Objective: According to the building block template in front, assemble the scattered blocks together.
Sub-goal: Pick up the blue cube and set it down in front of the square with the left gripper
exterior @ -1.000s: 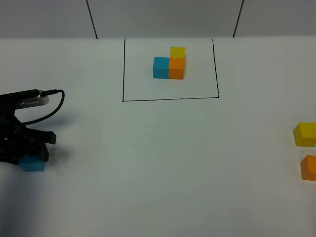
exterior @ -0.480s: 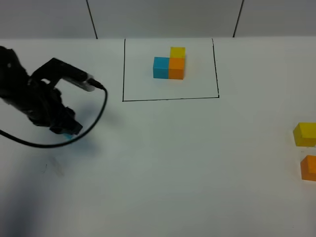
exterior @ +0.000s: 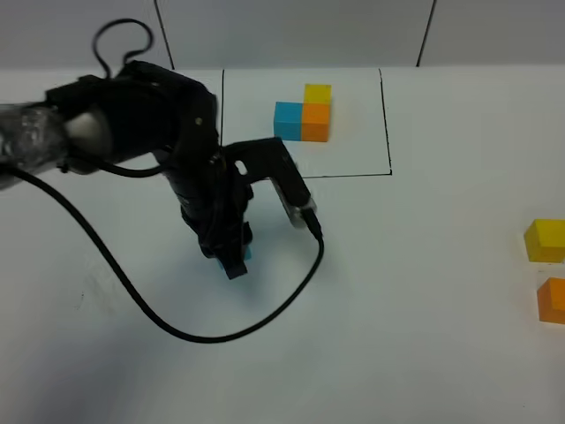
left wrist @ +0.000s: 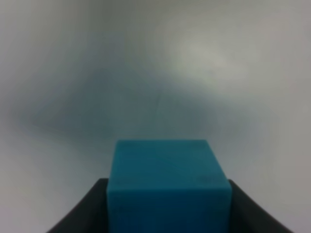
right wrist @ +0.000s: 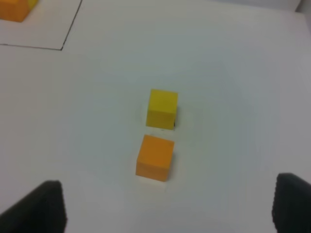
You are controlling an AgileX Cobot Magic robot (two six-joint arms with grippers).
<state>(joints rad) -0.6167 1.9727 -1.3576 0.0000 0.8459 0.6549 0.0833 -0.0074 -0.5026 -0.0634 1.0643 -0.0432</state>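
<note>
The template (exterior: 303, 115) is a blue, orange and yellow cluster inside a black drawn rectangle at the back middle. My left gripper (exterior: 234, 261) is shut on the sky-blue cube (exterior: 246, 253), which fills the left wrist view (left wrist: 167, 187) between the dark fingers (left wrist: 82, 213); it sits low over the table in front of the frame's left corner. The loose yellow cube (exterior: 545, 239) and orange cube (exterior: 553, 299) lie at the right edge. In the right wrist view the yellow cube (right wrist: 162, 108) and orange cube (right wrist: 155, 158) lie ahead of my open right gripper (right wrist: 170, 213).
The left arm's black cable (exterior: 203, 334) loops over the table in front of the gripper. The black frame line (exterior: 305, 177) runs just behind the left arm. The template's corner shows in the right wrist view (right wrist: 17, 9).
My left arm has lifted the sky-blue cube from the near left of the table and carried it right, toward the middle, in front of the frame.
</note>
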